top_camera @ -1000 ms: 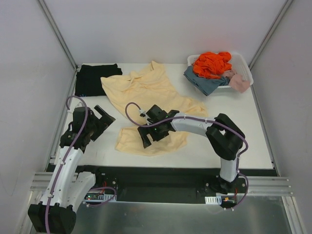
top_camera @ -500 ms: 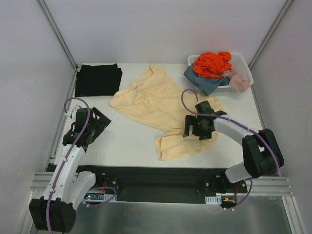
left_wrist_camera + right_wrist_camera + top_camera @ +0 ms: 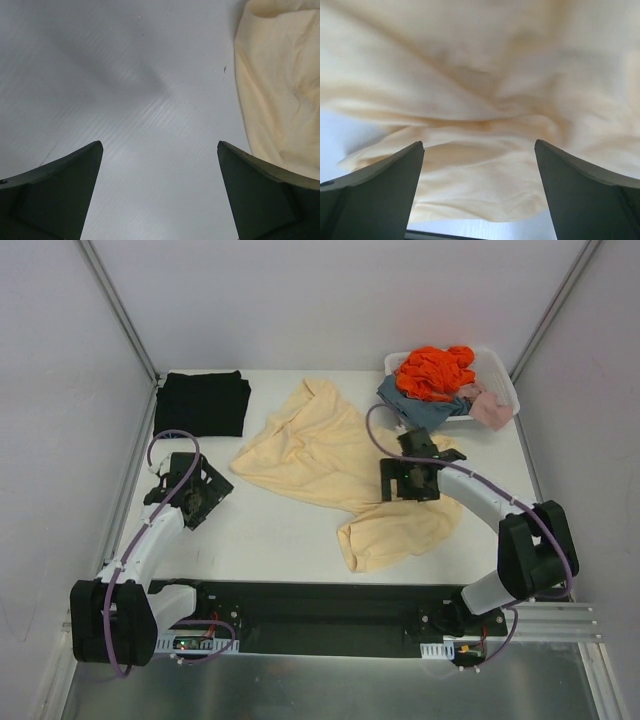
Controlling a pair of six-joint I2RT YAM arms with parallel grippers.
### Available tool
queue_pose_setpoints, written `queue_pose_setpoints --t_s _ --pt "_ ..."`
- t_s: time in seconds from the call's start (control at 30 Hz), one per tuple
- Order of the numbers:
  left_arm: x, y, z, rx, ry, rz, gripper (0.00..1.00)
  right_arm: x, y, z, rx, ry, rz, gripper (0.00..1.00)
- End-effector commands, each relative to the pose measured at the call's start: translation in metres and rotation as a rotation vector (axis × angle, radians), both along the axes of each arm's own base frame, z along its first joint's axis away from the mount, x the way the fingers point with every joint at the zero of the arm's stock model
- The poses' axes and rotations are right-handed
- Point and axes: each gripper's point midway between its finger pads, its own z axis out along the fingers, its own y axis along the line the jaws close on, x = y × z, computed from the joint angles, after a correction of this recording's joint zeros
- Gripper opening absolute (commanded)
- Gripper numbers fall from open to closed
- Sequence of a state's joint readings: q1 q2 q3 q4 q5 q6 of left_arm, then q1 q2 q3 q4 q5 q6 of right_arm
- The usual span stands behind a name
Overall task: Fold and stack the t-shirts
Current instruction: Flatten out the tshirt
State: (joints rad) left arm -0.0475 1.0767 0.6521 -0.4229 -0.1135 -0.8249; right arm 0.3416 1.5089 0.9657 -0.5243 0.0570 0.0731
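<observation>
Since a half-second ago: cream t-shirt (image 3: 320, 445) bunched rightward, my right gripper (image 3: 408, 480) shifted farther out. Both jaws spread wide, holding nothing. My left gripper (image 3: 190, 495): over bare table (image 3: 270, 530), shirt off to its right. Right: directly above the shirt, so nearer; cloth's long axis runs diagonally. Wrist view shows folds only; overhead alone shows black t-shirt (image 3: 202, 403), far-left corner.

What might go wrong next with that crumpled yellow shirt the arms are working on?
The pale cream-yellow cloth t-shirt lies crumpled, so the open right gripper over it may pinch several layers at once. The shirt's bunched lower part sits close to the near edge of the white table and might get dragged off.
</observation>
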Motion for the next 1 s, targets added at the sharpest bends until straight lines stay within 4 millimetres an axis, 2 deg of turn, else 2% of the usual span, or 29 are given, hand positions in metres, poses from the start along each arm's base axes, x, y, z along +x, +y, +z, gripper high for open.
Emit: queue_pose_setpoints --t_s 0.0,0.03,0.07,0.1,0.17,0.2,0.33,0.4,0.53,0.6,0.63,0.73,0.77,0.8,0.87,0.97 --pt "0.019 0.004 0.016 0.006 -0.075 0.006 0.99 0.003 0.079 0.046 0.01 -0.184 0.376 0.97" --pt "0.019 0.003 0.015 0.004 -0.073 0.006 0.99 -0.007 0.104 0.048 0.123 -0.157 0.435 0.97" --pt "0.02 0.002 0.015 0.0 -0.073 0.001 0.99 -0.004 0.124 0.053 0.201 -0.18 0.462 0.97" --pt "0.02 0.003 0.015 0.001 -0.073 0.0 0.99 -0.009 0.142 0.048 0.255 -0.155 0.498 0.97" --pt "0.02 0.002 0.014 -0.004 -0.069 -0.006 0.99 -0.011 0.17 0.048 0.336 -0.156 0.55 0.97" --pt "0.02 0.002 0.014 -0.005 -0.069 -0.005 0.99 -0.012 0.184 0.039 0.337 -0.134 0.58 0.97" --pt "0.019 0.001 0.016 -0.013 -0.08 -0.011 0.99 -0.009 0.22 0.022 0.399 -0.087 0.623 0.97" --pt "0.017 0.001 0.016 -0.014 -0.081 -0.014 0.99 -0.009 0.227 0.007 0.416 -0.03 0.589 0.97" --pt "0.017 -0.002 0.017 -0.024 -0.084 -0.035 0.99 -0.018 0.208 -0.023 0.351 0.068 0.539 0.98" --pt "0.018 -0.004 0.018 -0.028 -0.085 -0.047 0.99 -0.022 0.197 -0.023 0.36 0.079 0.504 0.98" --pt "0.017 -0.006 0.018 -0.037 -0.084 -0.054 0.99 -0.032 0.184 -0.032 0.343 0.102 0.483 0.98" --pt "0.018 -0.007 0.016 -0.044 -0.075 -0.051 0.99 -0.037 0.158 -0.03 0.331 0.107 0.406 0.98" --pt "0.018 -0.008 0.015 -0.049 -0.067 -0.052 0.99 -0.049 0.145 -0.039 0.318 0.141 0.382 0.98" --pt "0.019 -0.008 0.015 -0.05 -0.065 -0.053 0.99 -0.047 0.134 -0.034 0.326 0.135 0.337 0.98" --pt "0.019 -0.01 0.013 -0.057 -0.058 -0.056 0.99 -0.057 0.105 -0.045 0.295 0.177 0.267 0.97" --pt "0.019 -0.011 0.012 -0.064 -0.052 -0.059 0.99 -0.06 0.071 -0.041 0.264 0.166 0.179 0.97"
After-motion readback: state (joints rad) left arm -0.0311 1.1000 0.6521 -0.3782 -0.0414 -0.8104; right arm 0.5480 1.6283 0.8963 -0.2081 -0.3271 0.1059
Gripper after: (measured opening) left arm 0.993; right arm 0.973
